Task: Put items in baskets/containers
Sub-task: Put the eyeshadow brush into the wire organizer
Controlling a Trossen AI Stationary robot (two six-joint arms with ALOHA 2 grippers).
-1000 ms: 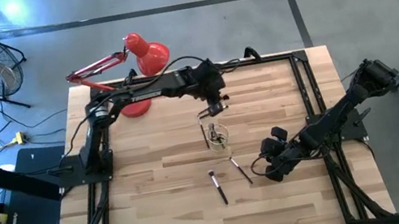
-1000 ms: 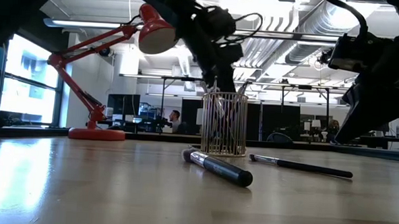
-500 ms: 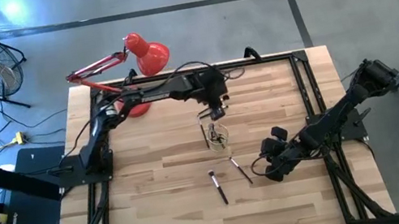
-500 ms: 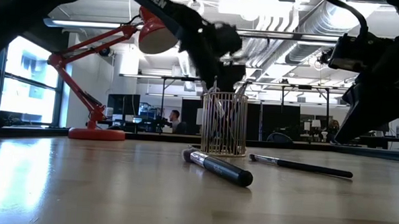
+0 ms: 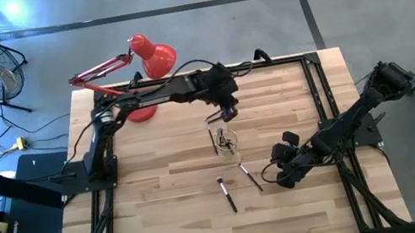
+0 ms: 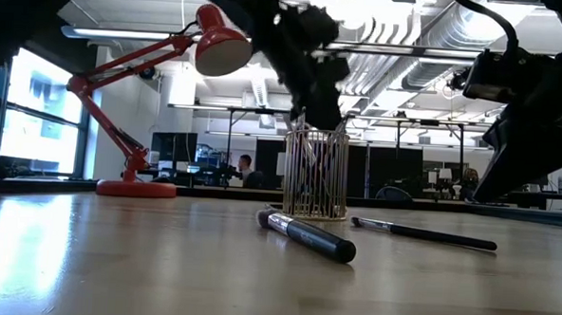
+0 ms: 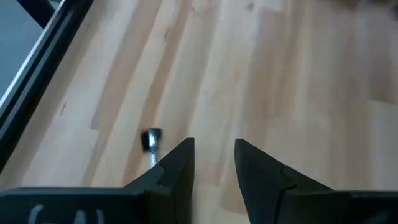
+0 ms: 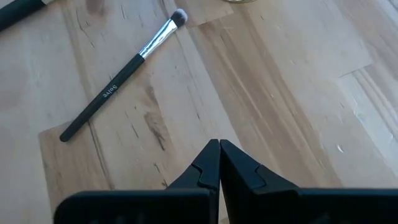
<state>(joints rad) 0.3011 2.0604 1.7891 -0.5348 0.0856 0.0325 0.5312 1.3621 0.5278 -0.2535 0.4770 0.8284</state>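
Observation:
A ribbed clear cup (image 5: 227,140) (image 6: 315,173) stands mid-table with several brushes upright in it. A further brush (image 5: 212,139) shows next to the cup; its bristle tip (image 7: 151,139) appears beside my left finger. My left gripper (image 5: 227,115) (image 7: 213,144) hovers open just past the cup's far side, with bare table between its fingers. A thick dark brush (image 5: 227,195) (image 6: 306,236) and a thin brush (image 5: 250,176) (image 8: 118,81) lie flat on the table nearer the front. My right gripper (image 5: 281,176) (image 8: 217,145) rests shut to the right of the thin brush.
A red desk lamp (image 5: 142,59) stands at the table's far left corner. Black frame rails (image 5: 320,97) run along the table's sides. Bare wood lies left of the cup and toward the near edge.
My left gripper has shifted slightly toward the cup and drawn back again, staying open above the table. The brushes and the cup lie as before.

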